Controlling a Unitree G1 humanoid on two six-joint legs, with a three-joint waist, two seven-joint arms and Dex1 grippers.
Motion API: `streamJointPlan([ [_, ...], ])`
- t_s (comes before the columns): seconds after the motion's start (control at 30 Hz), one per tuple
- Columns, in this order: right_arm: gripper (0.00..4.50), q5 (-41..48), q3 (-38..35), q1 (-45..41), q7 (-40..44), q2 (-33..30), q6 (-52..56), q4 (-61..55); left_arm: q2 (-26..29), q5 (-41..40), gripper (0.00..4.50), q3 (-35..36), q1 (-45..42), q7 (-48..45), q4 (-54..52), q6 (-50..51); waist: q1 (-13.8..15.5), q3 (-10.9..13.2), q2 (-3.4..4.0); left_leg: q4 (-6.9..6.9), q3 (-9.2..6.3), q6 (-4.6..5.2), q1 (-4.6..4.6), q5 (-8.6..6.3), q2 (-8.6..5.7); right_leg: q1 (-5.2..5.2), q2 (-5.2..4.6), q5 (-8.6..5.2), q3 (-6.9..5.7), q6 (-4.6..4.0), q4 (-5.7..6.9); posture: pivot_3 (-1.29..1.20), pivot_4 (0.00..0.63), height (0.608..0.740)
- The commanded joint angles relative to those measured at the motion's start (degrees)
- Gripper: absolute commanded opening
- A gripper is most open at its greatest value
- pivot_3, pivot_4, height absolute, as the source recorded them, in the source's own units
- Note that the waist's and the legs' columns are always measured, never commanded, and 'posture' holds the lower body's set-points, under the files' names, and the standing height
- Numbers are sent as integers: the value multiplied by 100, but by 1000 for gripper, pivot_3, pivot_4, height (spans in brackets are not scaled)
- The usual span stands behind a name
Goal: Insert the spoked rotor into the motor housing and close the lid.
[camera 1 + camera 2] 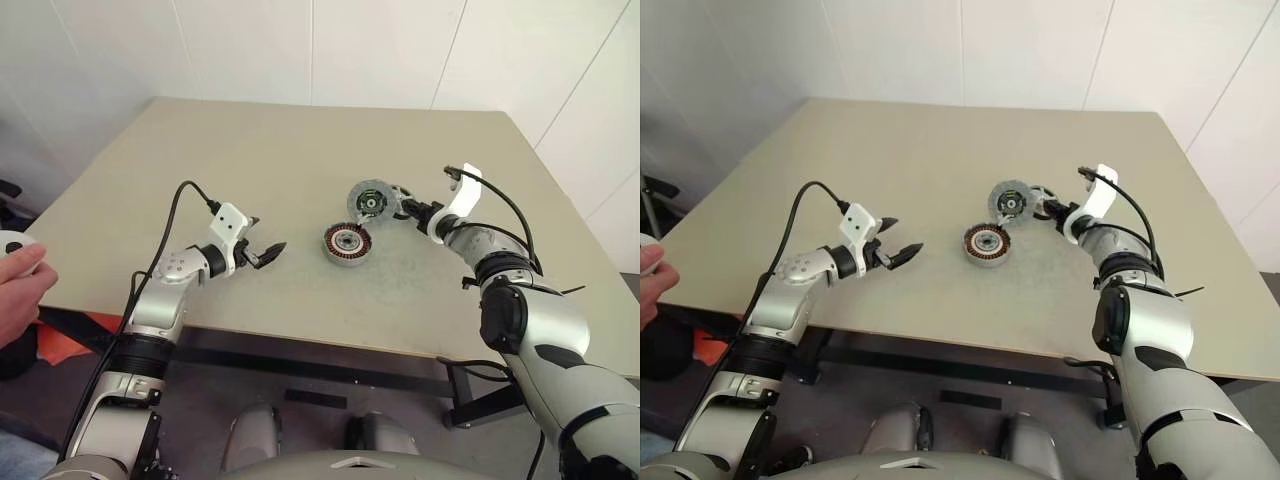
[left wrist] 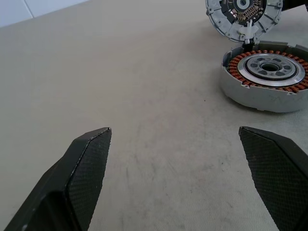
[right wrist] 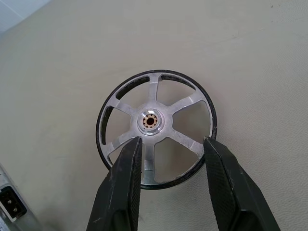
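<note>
R gripper [image 3: 171, 149] fingers spread, straddling black-rimmed silver spoked rotor [image 3: 156, 127]: rigid, light, slick; grip rim. L gripper [image 2: 178, 159] spread, idle.

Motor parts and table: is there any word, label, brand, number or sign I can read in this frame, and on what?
None readable.
Lid: its inner face shows a dark circuit board with tiny markings, too small to read.
Motor housing: copper windings and a silver centre, no text.
Spoked rotor: bare metal spokes and hub, no marking.
Table: plain, no label.
</note>
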Motion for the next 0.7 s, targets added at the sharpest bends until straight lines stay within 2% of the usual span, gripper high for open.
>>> streamJointPlan([
  [0.03, 2254, -55, 98, 40, 97, 83, -60, -156, 64, 22, 4500, 35, -59, 16, -80, -122, -11, 0, 0, 0, 0, 0, 0, 0, 0, 0, 0, 0, 0, 0, 0, 0, 0, 740],
  [0.1, 2254, -27, 84, 44, 120, 106, -64, -156, 68, 29, 4500, 38, -67, 20, -67, -131, -20, 0, 0, 0, 0, 0, 1, 0, 0, 0, 0, 0, 0, 0, 0, 0, 0, 740],
  [0.13, 2073, -19, 79, 43, 111, 113, -69, -154, 70, 32, 4500, 40, -72, 21, -61, -134, -22, 0, 0, 0, 0, 0, 1, 0, 1, 0, 0, 0, 0, 0, 1, 0, 0, 740],
  [0.2, 1605, -16, 83, 42, 144, 127, -90, -165, 72, 37, 4500, 44, -73, 25, -59, -142, -23, 0, 0, 0, 0, -1, 3, 0, 1, 0, 0, 0, 0, 0, 1, 0, 0, 740],
  [0.37, 23, -116, 180, 36, 199, 107, -170, -196, 69, 50, 4500, 49, -77, 37, -35, -172, -19, 0, 0, 0, 0, -2, 3, 1, 1, 0, 0, 0, 1, 0, 2, 0, 0, 740],
  [0.7, 23, -61, 107, 8, 190, 72, -242, -208, 56, 84, 4500, 50, -90, 35, 29, -233, -6, 0, 1, -2, 0, -1, 1, 0, 0, -1, 0, 0, 1, 0, 0, 0, 0, 740],
])
